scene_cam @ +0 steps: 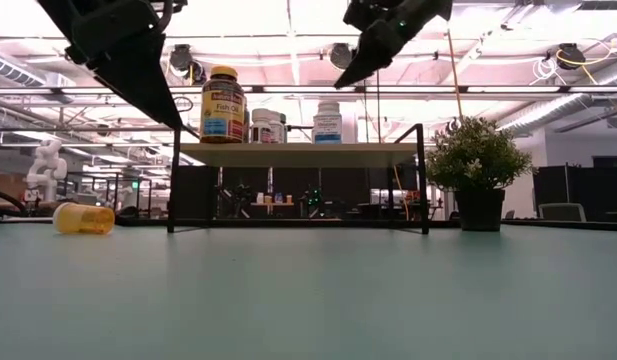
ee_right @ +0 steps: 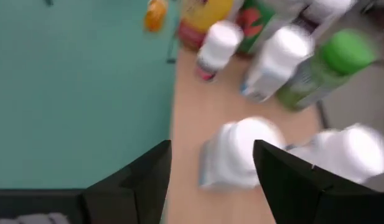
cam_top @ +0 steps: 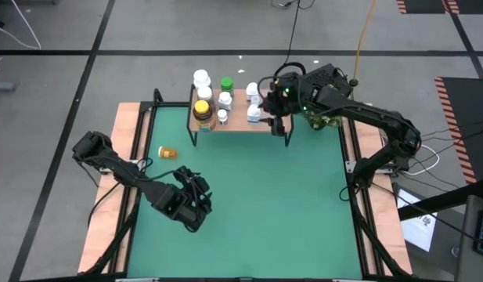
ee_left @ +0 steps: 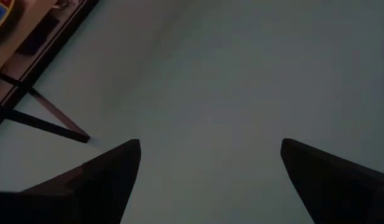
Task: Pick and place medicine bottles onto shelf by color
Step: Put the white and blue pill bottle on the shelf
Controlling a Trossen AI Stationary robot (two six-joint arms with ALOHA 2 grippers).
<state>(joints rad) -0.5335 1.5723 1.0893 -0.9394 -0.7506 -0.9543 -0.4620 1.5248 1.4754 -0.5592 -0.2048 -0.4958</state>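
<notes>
Where readable, "Fish Oil" on amber bottle (scene_cam: 223,104) at shelf (cam_top: 235,121) nine o'clock end. Right gripper (ee_right: 210,165) half-spread near white bottle (ee_right: 238,152), empty; left gripper (ee_left: 210,165) wide, empty.

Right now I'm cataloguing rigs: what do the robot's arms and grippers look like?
Both arms are dark, jointed and bulky at the wrist. The left gripper has two black, wedge-shaped fingers, and so does the right gripper. Small green lights glow on the right wrist, with black cable looped above it.
</notes>
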